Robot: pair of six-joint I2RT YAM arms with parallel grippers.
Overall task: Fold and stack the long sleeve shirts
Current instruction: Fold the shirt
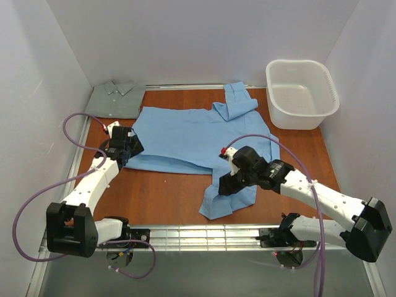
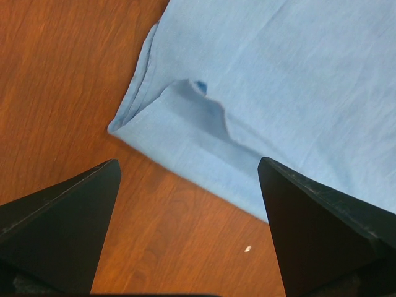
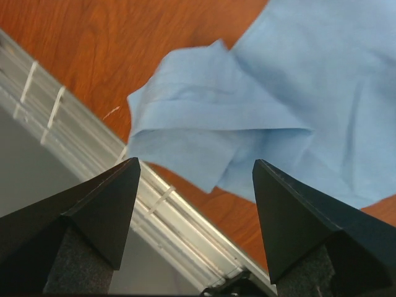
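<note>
Shirts first: the blue shirt [image 1: 185,136] lies flat mid-table [image 1: 167,198], long side running left to right, one sleeve poking toward the back wall. The grey-green shirt [image 1: 116,99] sits folded in the far left corner. The left gripper [image 1: 125,150] by the blue shirt's left edge and the right gripper [image 1: 224,184] over its near flap are wide open — both empty. Only the left wrist view shows that edge doubled over; only the right wrist view shows the flap beside the metal rail [image 3: 74,133].

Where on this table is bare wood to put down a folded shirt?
The table is bare between the blue shirt's near edge and the rail, left of its near sleeve. A smaller patch lies right of that shirt, in front of the white basket. The centre is covered; the grey-green shirt fills the far left corner.
</note>
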